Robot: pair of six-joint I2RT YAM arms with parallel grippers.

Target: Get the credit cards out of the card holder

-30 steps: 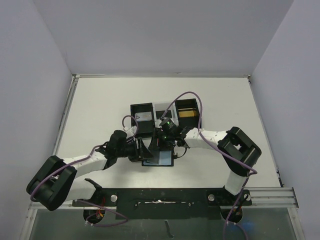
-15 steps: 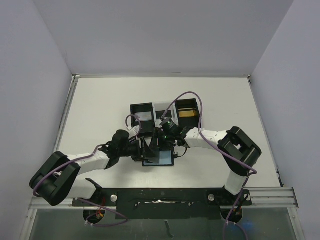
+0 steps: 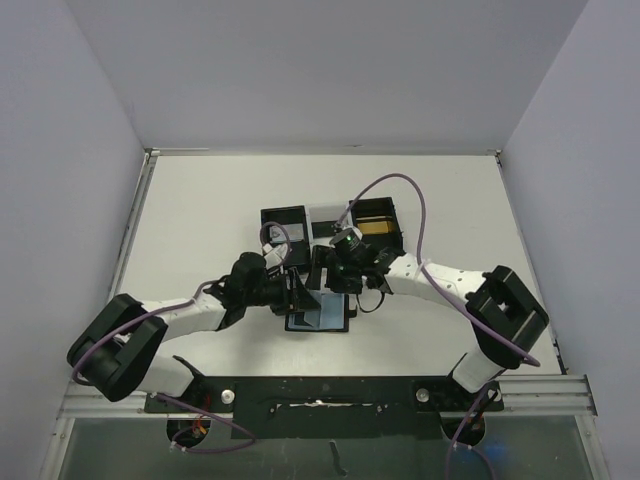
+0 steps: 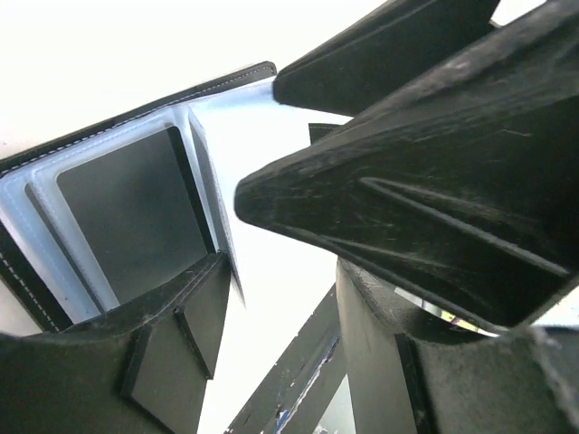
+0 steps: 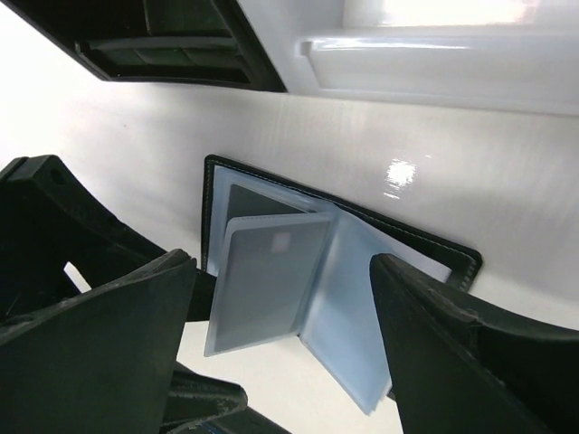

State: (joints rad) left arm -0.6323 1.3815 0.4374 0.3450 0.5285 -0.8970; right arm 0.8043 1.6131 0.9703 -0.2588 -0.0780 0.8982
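The card holder (image 3: pixel 330 318) lies open on the table, black outside with blue-grey pockets (image 5: pixel 353 298). One pocket leaf stands up from it with a pale grey credit card (image 5: pixel 267 276) inside. Another pocket shows a dark grey face (image 4: pixel 127 212). My right gripper (image 3: pixel 324 274) (image 5: pixel 280 267) is open, its fingers wide on either side of the raised leaf and not touching it. My left gripper (image 3: pixel 297 294) (image 4: pixel 280 303) is open at the raised leaf, one finger (image 4: pixel 185 339) against the holder and the leaf's edge in the gap. A gold-tan flat thing (image 3: pixel 372 227) lies in a black box.
Two black open-top boxes (image 3: pixel 283 222) (image 3: pixel 384 210) stand just behind the holder with a white box (image 3: pixel 324 216) between them. The two grippers are crowded together over the holder. A black rail (image 3: pixel 330 392) runs along the near table edge.
My right gripper has opened wider and drawn back a little, its elbow swinging right. My left gripper has slid right and forward to the raised leaf.
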